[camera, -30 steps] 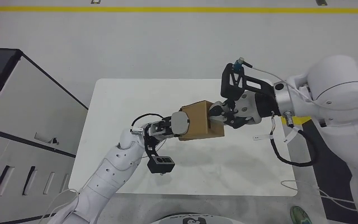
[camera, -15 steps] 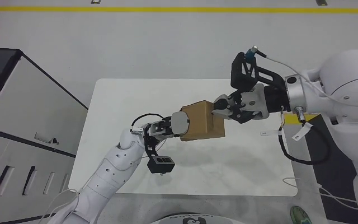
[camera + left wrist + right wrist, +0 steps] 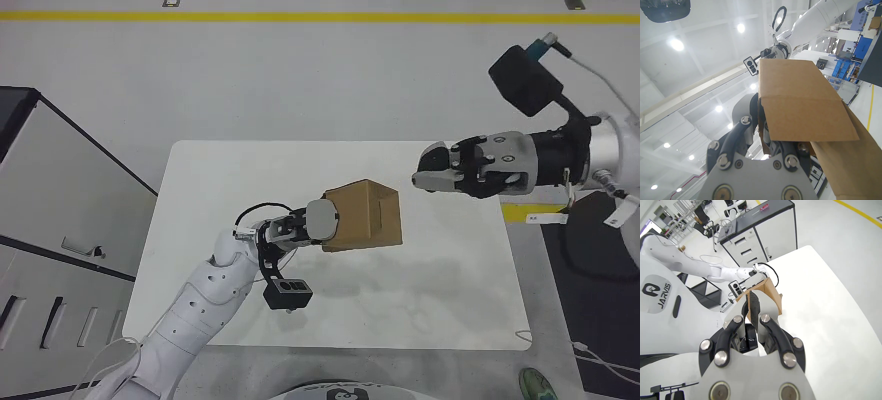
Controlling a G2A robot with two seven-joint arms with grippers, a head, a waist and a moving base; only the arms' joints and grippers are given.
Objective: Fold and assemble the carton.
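Observation:
A brown carton (image 3: 362, 215) is held as a box above the middle of the white table (image 3: 430, 300). My left gripper (image 3: 305, 222) is shut on the carton's left side. In the left wrist view a wall of the carton (image 3: 800, 106) runs down between the fingers (image 3: 745, 128). My right gripper (image 3: 422, 180) hovers to the right of the carton, apart from it. The right wrist view shows that gripper (image 3: 751, 298) shut with nothing between its pads, pointing toward the carton (image 3: 772, 289).
A grey drawer cabinet (image 3: 50, 200) with a black top stands left of the table, also seen as a cabinet (image 3: 761, 234) in the right wrist view. A yellow floor line (image 3: 300, 16) runs behind the table. Bare tabletop lies in front of and right of the carton.
My right gripper has let go of the carton's right side and drawn back to the right and upward. The carton stays in my left gripper, which has not moved.

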